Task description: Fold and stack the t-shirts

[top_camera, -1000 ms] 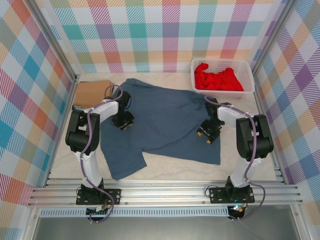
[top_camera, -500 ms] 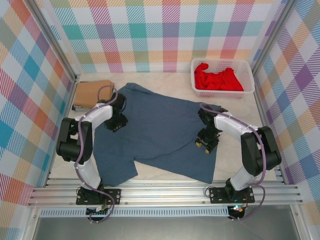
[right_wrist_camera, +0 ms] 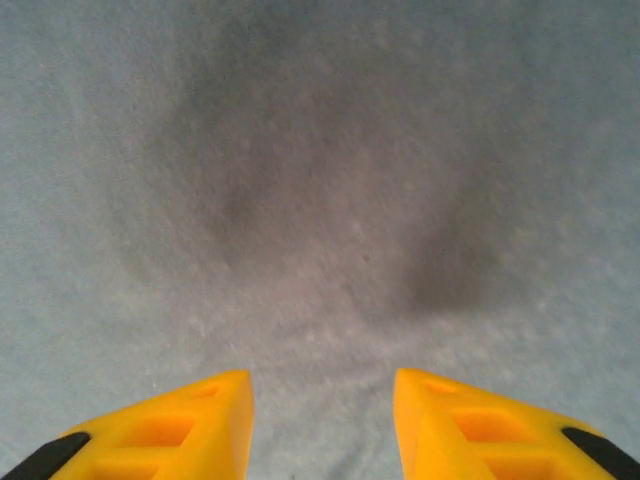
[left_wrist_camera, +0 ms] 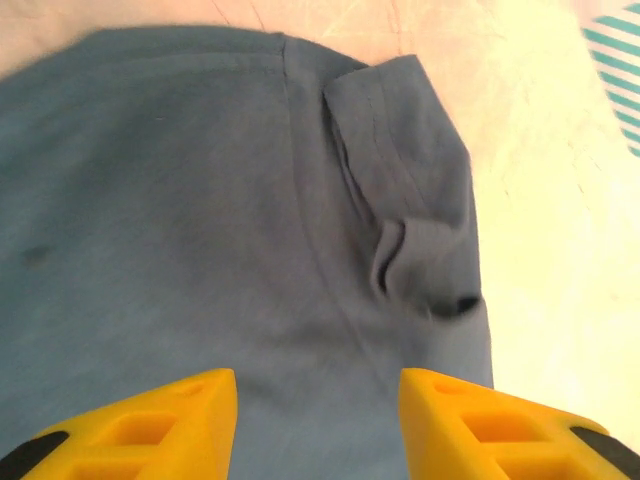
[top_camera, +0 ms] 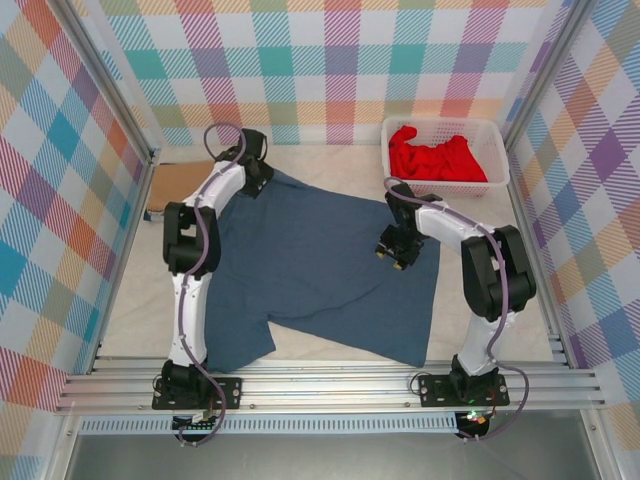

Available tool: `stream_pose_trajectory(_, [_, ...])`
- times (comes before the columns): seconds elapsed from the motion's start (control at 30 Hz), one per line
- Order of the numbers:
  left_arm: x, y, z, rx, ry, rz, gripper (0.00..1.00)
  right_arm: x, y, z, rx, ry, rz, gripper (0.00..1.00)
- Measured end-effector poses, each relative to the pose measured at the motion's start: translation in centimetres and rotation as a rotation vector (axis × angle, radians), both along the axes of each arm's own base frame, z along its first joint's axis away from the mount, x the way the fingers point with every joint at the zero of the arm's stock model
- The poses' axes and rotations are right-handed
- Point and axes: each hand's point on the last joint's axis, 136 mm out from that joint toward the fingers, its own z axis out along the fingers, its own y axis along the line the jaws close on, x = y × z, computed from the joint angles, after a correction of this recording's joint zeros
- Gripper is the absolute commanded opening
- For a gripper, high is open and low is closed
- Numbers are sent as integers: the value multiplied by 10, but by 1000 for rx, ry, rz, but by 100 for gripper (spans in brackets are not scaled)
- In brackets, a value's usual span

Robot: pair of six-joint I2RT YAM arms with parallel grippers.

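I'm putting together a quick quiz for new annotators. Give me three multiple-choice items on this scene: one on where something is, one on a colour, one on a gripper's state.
1. Where is the red shirt?
A. in the white basket
B. flat on the table's middle
C. between a gripper's fingers

2. What colour is the spread-out shirt?
A. tan
B. slate blue
C. white

3. How does the right gripper stand?
A. shut on cloth
B. shut on the basket's rim
C. open, over cloth

Answers:
1 A: the red shirt lies bunched inside the basket at the far right.
2 B: the top view shows the spread-out shirt as slate blue.
3 C: the right wrist view shows the yellow fingers apart, with nothing between them.
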Motion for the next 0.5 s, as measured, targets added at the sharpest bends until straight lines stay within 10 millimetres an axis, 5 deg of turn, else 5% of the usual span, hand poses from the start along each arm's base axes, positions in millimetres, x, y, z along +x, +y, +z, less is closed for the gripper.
stream_pose_trajectory(0.13, [26,-8,-17,-63,-10,59,46,2,-3,-8,9,17,-1,41])
stream_pose_trajectory(0.3, [30,-10,-14,-107,-16,105,44,5,-5,-8,24,14,-8,40])
stream_pose_trajectory(0.43, [40,-14,-2,-141,-55,119,25,5,-5,-8,29,16,-11,40])
stream_pose_trajectory(0.5, [50,-18,2,-164,-82,115,23,5,-4,-8,33,16,-11,39])
